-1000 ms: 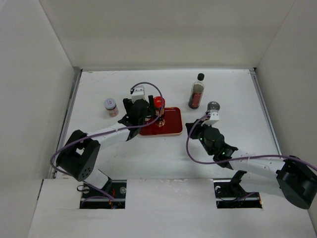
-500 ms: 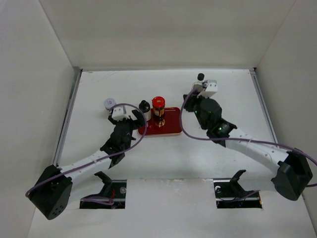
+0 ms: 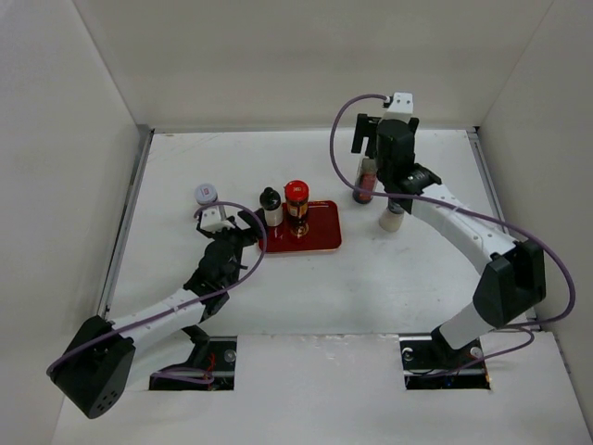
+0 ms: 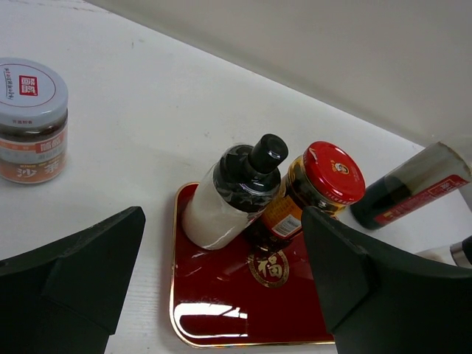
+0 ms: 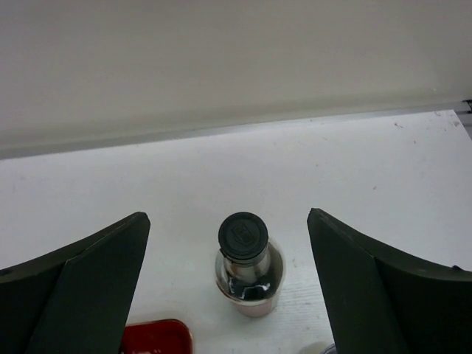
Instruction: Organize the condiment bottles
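— Right arm has risen toward the far wall since half a second ago. Where is the right hand (image 5: pixel 228 217) now?
— Over the tall bottle (image 5: pixel 247 280), with its fingers spread wide. In the wrist view one finger sits to each side of the black cap, and neither touches it.
— And that bottle?
— It stands upright on the tabletop (image 3: pixel 306 287), right of the tray (image 3: pixel 320 234) and a little farther back. One silver-lidded jar (image 3: pixel 393 219) stands just to its near right, partly hidden under the arm.
— What about the left arm?
— It has drawn back toward the near left, away from the tray. The left hand (image 4: pixel 223 212) is spread too and holds nothing.
— What sits on the tray?
— Two things stand along its far edge. The white bottle (image 4: pixel 225 203) is at the far-left corner, and the red-lidded jar (image 4: pixel 317 181) is close on its right. Both are upright and in the same spots as half a second ago. They overlap in the wrist view, so I cannot tell whether they touch.
— And the fifth one?
— The other silver-lidded jar (image 4: pixel 31 122) is on the tabletop, left of the tray and apart from it. It is to the far left of the left hand.
— Anything else on the tray?
— A gold emblem (image 4: pixel 267 267) shows on the red surface just near the red-lidded jar, and a gold rim runs round the edge.
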Robot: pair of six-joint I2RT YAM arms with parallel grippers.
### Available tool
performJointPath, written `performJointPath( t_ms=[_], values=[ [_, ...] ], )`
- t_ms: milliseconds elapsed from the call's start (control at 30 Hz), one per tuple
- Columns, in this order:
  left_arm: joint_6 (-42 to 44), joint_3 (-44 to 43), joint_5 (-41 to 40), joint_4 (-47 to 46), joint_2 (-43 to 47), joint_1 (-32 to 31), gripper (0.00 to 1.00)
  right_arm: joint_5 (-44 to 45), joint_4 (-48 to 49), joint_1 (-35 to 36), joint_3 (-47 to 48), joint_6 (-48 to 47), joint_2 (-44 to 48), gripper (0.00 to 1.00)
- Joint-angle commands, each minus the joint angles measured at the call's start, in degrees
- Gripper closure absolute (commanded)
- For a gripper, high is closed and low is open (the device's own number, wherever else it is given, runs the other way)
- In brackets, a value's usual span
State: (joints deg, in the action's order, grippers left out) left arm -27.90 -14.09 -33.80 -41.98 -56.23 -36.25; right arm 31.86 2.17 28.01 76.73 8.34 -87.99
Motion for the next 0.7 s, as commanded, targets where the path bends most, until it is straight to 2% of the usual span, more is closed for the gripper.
performJointPath(
  t_ms=[0, 200, 367, 567, 667],
  values=[
    [-1.1, 0.0, 0.9, -3.6, -0.4, 1.0, 0.12, 1.0, -4.2, -1.3, 3.0, -2.3, -2.2, 0.08],
    [-1.8, 0.5, 0.6, -4.0, -0.6, 1.4, 0.12, 0.2, -4.5, -3.3, 3.4, -2.1, -4.7, 0.18],
    [-2.2, 0.0, 1.5, -4.3, -2.0, 1.2, 0.11, -2.9, -2.4, -3.9, 3.8, -2.3, -6.6, 0.31],
    [-2.2, -0.2, 1.6, -4.3, -3.1, 1.4, 0.11, -2.4, 1.2, -3.5, 3.1, -4.2, -7.8, 0.62],
    [-2.2, -0.3, 1.6, -4.2, -3.8, 1.8, 0.11, -1.5, 3.1, -3.5, 2.7, -4.2, -7.2, 0.73]
  ],
)
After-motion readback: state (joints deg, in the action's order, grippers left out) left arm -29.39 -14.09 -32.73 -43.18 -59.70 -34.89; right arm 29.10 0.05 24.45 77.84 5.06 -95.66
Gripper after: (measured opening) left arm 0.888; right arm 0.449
